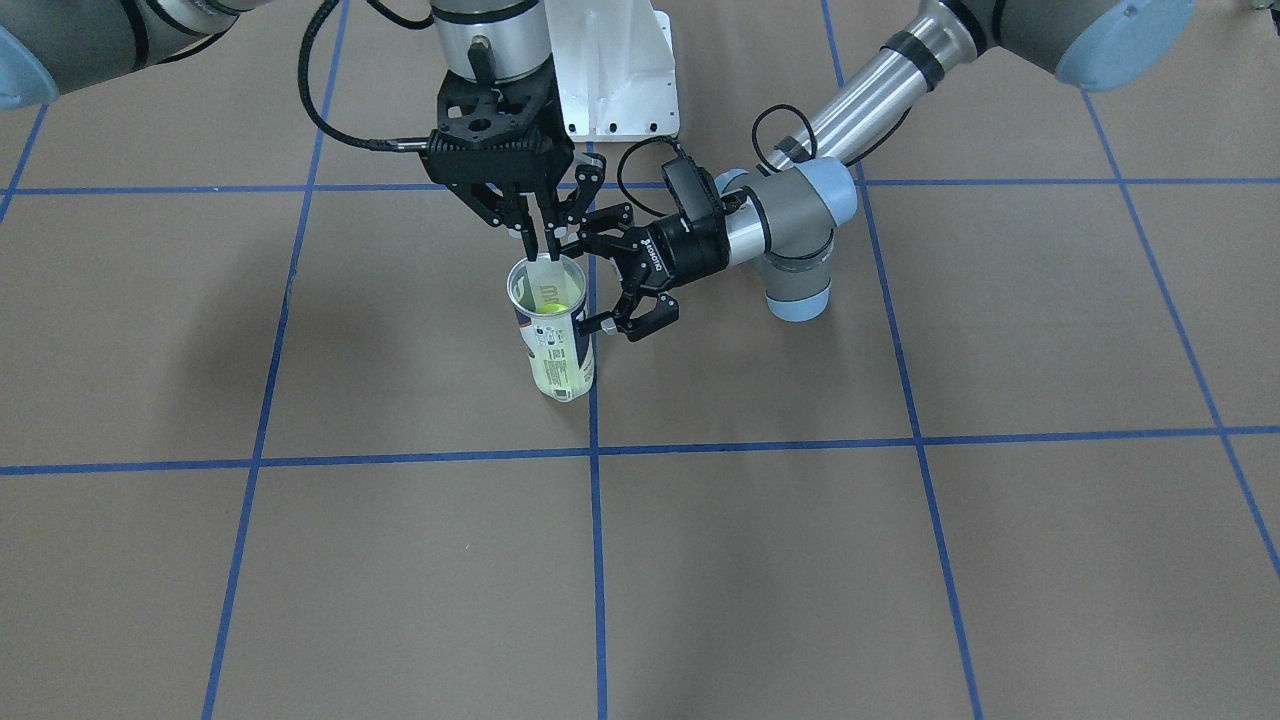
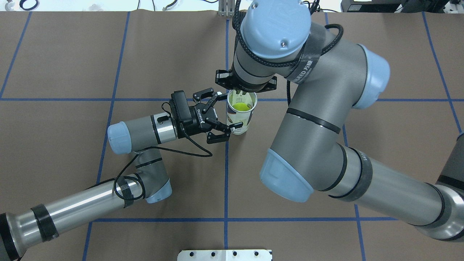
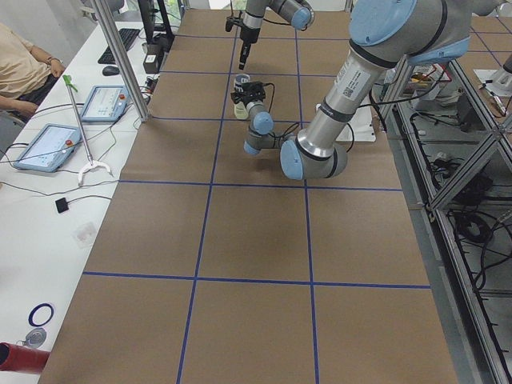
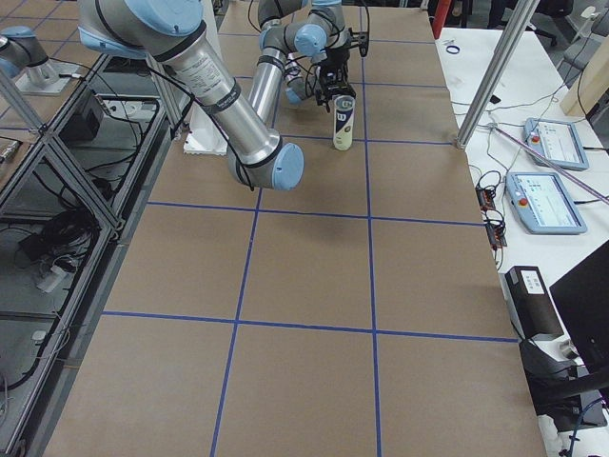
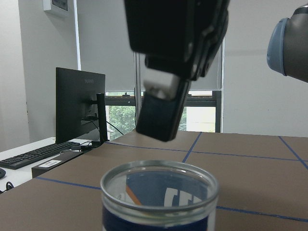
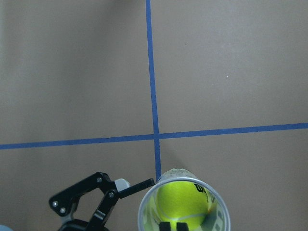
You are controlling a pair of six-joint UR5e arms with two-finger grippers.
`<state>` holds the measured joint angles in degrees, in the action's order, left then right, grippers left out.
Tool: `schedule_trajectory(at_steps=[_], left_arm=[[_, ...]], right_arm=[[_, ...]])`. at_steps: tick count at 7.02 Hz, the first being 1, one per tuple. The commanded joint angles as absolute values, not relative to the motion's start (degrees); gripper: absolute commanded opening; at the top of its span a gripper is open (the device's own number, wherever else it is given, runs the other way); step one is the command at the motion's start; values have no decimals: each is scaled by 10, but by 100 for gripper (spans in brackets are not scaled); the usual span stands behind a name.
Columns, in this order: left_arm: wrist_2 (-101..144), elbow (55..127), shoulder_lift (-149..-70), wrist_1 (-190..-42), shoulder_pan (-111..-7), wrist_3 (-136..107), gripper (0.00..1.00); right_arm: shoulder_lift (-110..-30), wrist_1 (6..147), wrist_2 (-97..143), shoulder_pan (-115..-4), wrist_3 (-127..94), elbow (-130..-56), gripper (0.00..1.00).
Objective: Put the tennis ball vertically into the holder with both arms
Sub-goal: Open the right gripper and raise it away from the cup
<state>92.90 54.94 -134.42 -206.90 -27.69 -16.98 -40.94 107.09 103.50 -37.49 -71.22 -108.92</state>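
Observation:
The holder [image 1: 556, 345], a clear can with a white and navy label, stands upright on the brown table; it also shows in the overhead view [image 2: 238, 121]. A yellow-green tennis ball [image 2: 241, 106] sits inside it, seen from above in the right wrist view [image 6: 185, 201]. My right gripper [image 1: 541, 256] points straight down over the can's mouth, fingers together just above the ball [image 6: 175, 226]. My left gripper [image 2: 227, 111] lies horizontal beside the can, open, one fingertip [image 6: 144, 183] touching the can's side near the rim. The left wrist view shows the can's rim [image 5: 159, 169] under the right gripper.
The white pedestal base [image 1: 620, 70] stands behind the can, between the arms. Blue tape lines [image 1: 595, 450] grid the table. A side bench holds tablets [image 3: 48, 144], and a seated person [image 3: 20, 64] is beyond the table's edge.

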Motion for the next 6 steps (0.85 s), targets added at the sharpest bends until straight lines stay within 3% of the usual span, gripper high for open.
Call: schedule_trajectory(at_steps=[1,6], left_arm=[[929,555,-1344,-2069,-279,-171,99],[932,606,-1310,-2062,-355,-172,99]], right_arm=[[-413,1083,1124,-469,-675,-1103,99],[-536,1080,1298,-716,-345,-1060,99]])
